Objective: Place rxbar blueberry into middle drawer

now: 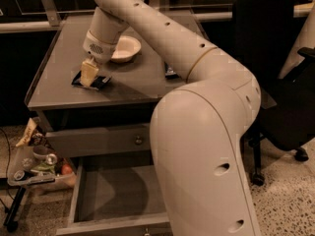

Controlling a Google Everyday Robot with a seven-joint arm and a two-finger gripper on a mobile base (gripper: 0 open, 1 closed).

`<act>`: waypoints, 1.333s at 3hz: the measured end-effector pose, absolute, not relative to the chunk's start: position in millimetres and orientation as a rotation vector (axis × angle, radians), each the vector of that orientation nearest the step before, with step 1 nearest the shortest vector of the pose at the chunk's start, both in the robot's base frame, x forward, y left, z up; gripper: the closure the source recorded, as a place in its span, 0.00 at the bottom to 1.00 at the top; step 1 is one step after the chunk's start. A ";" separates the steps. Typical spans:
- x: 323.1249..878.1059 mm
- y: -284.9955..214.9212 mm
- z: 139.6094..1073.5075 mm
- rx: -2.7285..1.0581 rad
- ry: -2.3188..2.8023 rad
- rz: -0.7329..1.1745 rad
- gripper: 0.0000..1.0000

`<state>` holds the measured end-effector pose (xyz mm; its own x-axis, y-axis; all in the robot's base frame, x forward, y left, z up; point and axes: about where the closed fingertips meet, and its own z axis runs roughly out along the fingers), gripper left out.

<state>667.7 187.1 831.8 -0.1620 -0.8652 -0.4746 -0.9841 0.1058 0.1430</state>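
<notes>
Nearest the camera, the bulky pale arm [202, 151] filled the right of the foreground, and beside it the middle drawer [115, 193] stood pulled out, its flat grey bottom bare where it showed and its right part hidden behind the arm. To the left of the drawer, low down, a small tray [15, 178] held a jumble of odds and ends too small to name. Speckled floor [290, 200] showed at the lower right. Above the open drawer, the upper drawer [93, 141] was closed, with a round metal knob [139, 140] on its front. On the grey cabinet top [54, 85], the rxbar blueberry [102, 82] lay flat near the left front part of the surface, well apart from the drawer below. The gripper [89, 75] pointed down onto the bar and touched it, covering its middle so that dark wrapper showed on either side; whether it was pinching the bar or only resting on it could not be told. Just behind the gripper's wrist sat a shallow pale bowl [125, 48]. Farther right, a small dark object [170, 73] lay partly hidden by the arm. Beyond the cabinet's right side stood a black office chair [275, 48].
</notes>
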 end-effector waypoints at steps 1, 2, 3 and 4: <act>667.7 187.1 831.9 -1.831 2.115 0.627 1.00; 667.7 187.1 835.7 -1.831 2.115 0.627 1.00; 654.8 178.5 836.1 -1.799 2.144 0.601 1.00; 629.9 158.0 864.4 -1.646 2.161 0.529 1.00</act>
<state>629.9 158.0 864.4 -0.2473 -0.8270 -0.5049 -0.9667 0.2460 0.0705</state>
